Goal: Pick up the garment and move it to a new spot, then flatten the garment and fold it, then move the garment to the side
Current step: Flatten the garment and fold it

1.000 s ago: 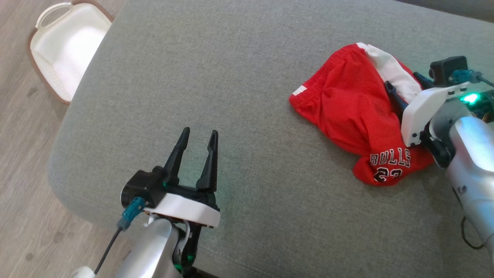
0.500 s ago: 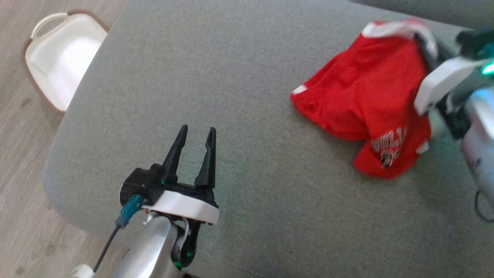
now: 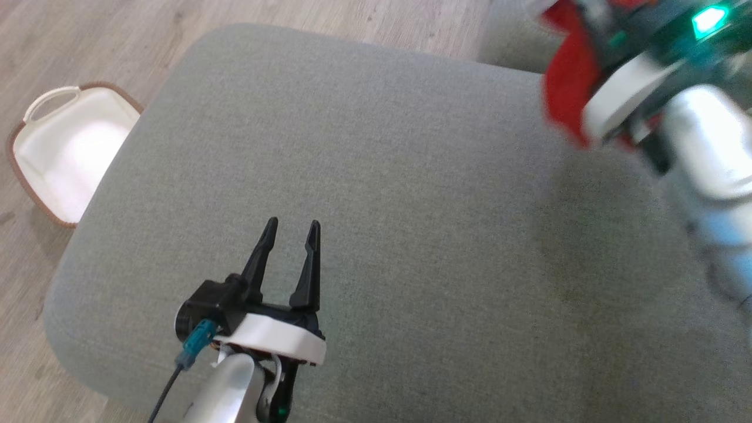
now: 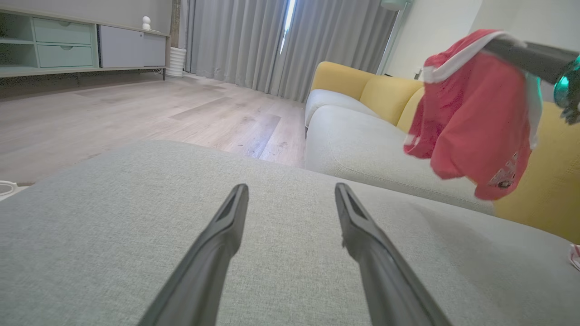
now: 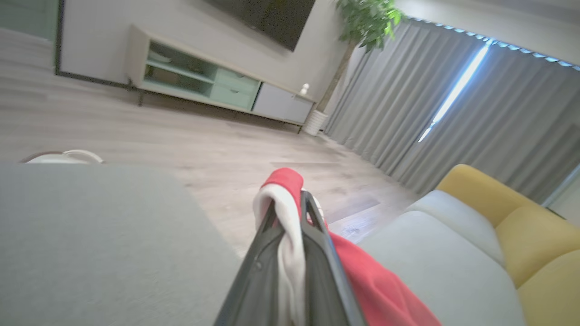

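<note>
The right jaws are pinching the red garment (image 4: 471, 113) by its white trim (image 5: 290, 235), holding it aloft at two o'clock in the head view, clear of the grey ottoman (image 3: 382, 176). The left jaws are standing spread and empty, hovering at seven o'clock.

A red garment (image 3: 565, 88) is being held aloft, blurred, against the right arm (image 3: 702, 147) at upper right. The left gripper (image 3: 294, 223) is being held, fingers apart, over the grey cushion (image 3: 411, 176). A white basket (image 3: 76, 153) is being seen on the wooden floor (image 3: 88, 47) beside it.
</note>
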Controlling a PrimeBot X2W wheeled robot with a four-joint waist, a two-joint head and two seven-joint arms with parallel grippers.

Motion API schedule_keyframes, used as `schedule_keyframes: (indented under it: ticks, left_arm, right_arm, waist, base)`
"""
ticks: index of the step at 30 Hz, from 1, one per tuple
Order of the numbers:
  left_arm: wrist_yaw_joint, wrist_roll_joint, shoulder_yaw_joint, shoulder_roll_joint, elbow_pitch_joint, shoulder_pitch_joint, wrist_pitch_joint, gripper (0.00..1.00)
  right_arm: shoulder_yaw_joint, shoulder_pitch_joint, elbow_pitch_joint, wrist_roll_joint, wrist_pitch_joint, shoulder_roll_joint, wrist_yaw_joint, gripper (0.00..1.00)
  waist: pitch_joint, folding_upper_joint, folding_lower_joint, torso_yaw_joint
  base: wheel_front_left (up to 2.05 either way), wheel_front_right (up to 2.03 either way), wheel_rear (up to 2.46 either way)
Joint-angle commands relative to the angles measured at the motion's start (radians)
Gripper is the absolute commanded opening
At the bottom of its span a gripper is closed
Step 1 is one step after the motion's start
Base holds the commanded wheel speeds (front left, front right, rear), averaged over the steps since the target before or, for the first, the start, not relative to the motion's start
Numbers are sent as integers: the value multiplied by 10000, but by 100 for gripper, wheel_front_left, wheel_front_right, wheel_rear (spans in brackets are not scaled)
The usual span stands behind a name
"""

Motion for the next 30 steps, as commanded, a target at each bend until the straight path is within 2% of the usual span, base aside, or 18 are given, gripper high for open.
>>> schedule_keyframes:
  ticks: [1,6,10,11,12,17,21,25,28,30]
  left_arm:
    - [-83,63,395,72,-243,-52,-95,100]
    - [-130,9,558,203,-196,125,-95,100]
    - [-134,-28,648,299,-174,210,-95,100]
    - [-125,-30,666,319,-161,227,-95,100]
    - [-110,-35,688,331,-153,243,-95,100]
    - [-63,-60,756,354,-201,292,-95,100]
    - [-38,-62,804,369,-242,300,-95,100]
    - [6,-69,967,409,-378,313,-95,100]
    - [36,-51,1127,438,-517,351,-95,100]
    - [42,0,1202,453,-584,388,-95,100]
  right_arm:
    - [473,877,-322,-93,116,432,-7,0]
    - [1284,2921,-585,55,317,1133,-7,0]
    - [1648,3847,-659,98,374,1487,-7,0]
    - [1738,4060,-712,77,335,1586,-7,63]
    - [1810,4255,-763,86,302,1691,-7,100]
    - [2195,4679,-1150,429,303,1827,-7,100]
    - [1570,4733,-1673,1083,260,1439,-7,100]
    - [149,4970,-2391,1564,110,835,-7,100]
    - [-1524,5407,-2828,1506,-32,563,-7,100]
    - [-2713,5854,-3116,1209,-92,608,-7,100]
  waist:
    - [-185,0,2,-45]
    - [-349,0,2,43]
    - [-411,0,2,36]
    - [-445,0,2,20]
    - [-473,0,2,-5]
    - [-571,0,2,-290]
    - [-695,0,2,-633]
    - [-814,0,2,-1071]
    - [-855,0,2,-1438]
    - [-852,0,2,-1666]
  base:
    - [0,0,0]
    - [0,0,0]
    - [0,0,0]
    - [0,0,0]
    - [0,0,0]
    - [0,0,0]
    - [0,0,0]
    - [0,0,0]
    - [0,0,0]
    - [0,0,0]
